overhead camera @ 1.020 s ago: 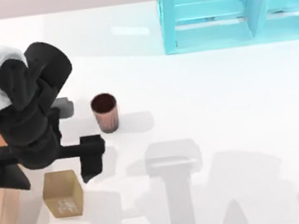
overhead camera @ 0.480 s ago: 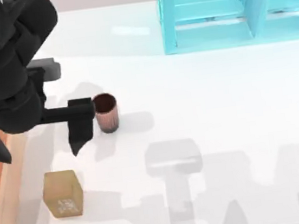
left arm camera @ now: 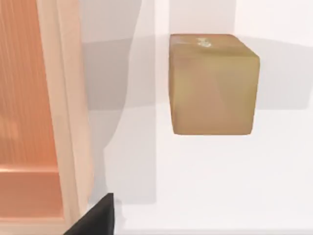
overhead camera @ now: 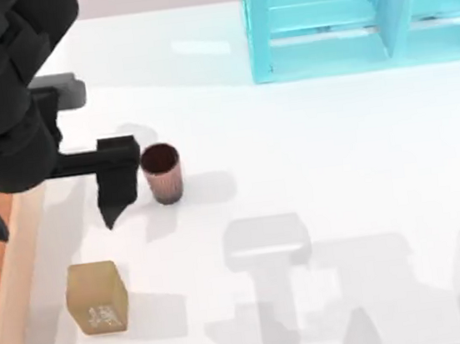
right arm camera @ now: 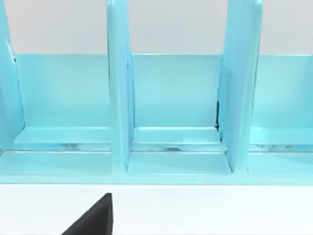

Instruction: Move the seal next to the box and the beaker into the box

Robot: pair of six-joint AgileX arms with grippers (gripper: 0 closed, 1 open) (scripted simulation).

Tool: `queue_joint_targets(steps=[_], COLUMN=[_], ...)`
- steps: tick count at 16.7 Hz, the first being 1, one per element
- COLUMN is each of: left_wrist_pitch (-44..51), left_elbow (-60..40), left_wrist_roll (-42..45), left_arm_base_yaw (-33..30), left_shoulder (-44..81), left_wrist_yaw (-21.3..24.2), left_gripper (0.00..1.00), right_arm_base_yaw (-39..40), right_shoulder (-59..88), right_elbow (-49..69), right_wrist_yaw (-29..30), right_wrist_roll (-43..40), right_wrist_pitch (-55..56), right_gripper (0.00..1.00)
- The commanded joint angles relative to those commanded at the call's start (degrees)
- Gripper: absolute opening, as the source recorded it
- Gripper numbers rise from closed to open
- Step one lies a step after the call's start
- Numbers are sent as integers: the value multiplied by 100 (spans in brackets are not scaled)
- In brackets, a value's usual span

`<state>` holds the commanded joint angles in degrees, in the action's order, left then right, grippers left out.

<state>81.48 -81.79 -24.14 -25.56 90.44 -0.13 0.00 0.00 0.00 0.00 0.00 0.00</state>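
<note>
Trouble, if it comes, comes from the dark finger we see hanging just beside the beaker in the top view. Our left gripper is spread wide and holding nothing, one finger by the cup, the other back over the box at the left edge of the worktop. If we swing sideways at this height, that near finger can clip the ribbed wall and tip the cup; being small and upright, it will likely roll away across the bare surface. We judge a careless descent risks landing a fingertip on the rim instead of straddling it.

The seal stands upright close to the box's light-wood rim, apart from it by a narrow strip of worktop; the left wrist view shows that gap clearly, block on one side, rim on the other. It looks placed already, so a low sweep past it could knock it over.

Room is generous to the right of the beaker, open worktop all the way. The turquoise shelf unit sits well apart at the back. The raised rim is the edge to clear when carrying the cup across. Our right arm looks parked, facing the shelf; we cannot tell its jaws.
</note>
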Motion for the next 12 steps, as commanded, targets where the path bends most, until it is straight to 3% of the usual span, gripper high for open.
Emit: queue_joint_targets(steps=[5,12], left_wrist_pitch=[119,296], left_elbow=[-960,-3860], left_wrist_roll=[-84,-264], left_arm_base_yaw=[-101,-291], left_shoulder=[931,3591], left_wrist_yaw=[14,29], left_gripper=[100,100], right_arm_base_yaw=[0,0], right_shoulder=[0,0], right_elbow=[0,0], right_wrist_yaw=[0,0], right_wrist_roll=[0,0], right_wrist_pitch=[0,0], right_gripper=[100,100])
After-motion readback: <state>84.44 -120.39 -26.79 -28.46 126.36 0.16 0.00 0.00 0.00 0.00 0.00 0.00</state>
